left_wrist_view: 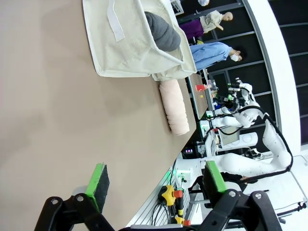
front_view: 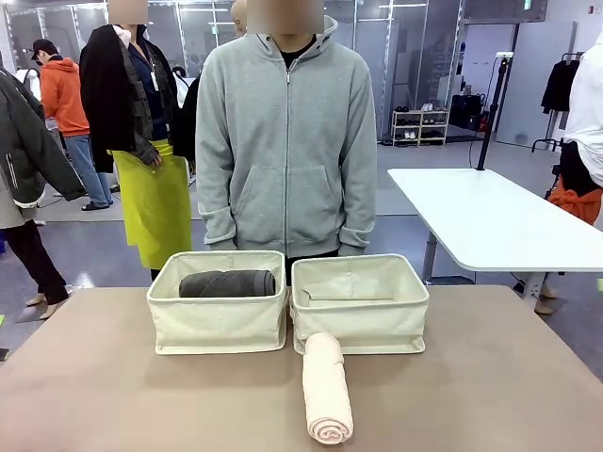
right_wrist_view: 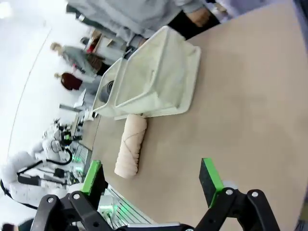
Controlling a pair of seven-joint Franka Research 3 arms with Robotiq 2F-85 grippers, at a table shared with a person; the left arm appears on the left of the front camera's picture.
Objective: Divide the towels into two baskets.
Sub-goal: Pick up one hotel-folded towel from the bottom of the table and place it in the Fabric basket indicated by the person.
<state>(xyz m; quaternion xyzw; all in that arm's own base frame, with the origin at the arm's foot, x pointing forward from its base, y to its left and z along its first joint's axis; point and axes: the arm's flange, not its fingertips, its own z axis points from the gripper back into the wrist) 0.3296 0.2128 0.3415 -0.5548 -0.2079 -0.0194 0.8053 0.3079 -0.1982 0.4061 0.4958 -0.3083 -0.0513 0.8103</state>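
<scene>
One grey towel lies in left basket.

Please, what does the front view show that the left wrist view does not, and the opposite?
Front view: a person in a grey hoodie across the table. Left wrist view: the left gripper, fingers open, holding nothing. Both: the dark grey towel inside the left basket, and the pink towel lying on the table in front of the right basket.
</scene>
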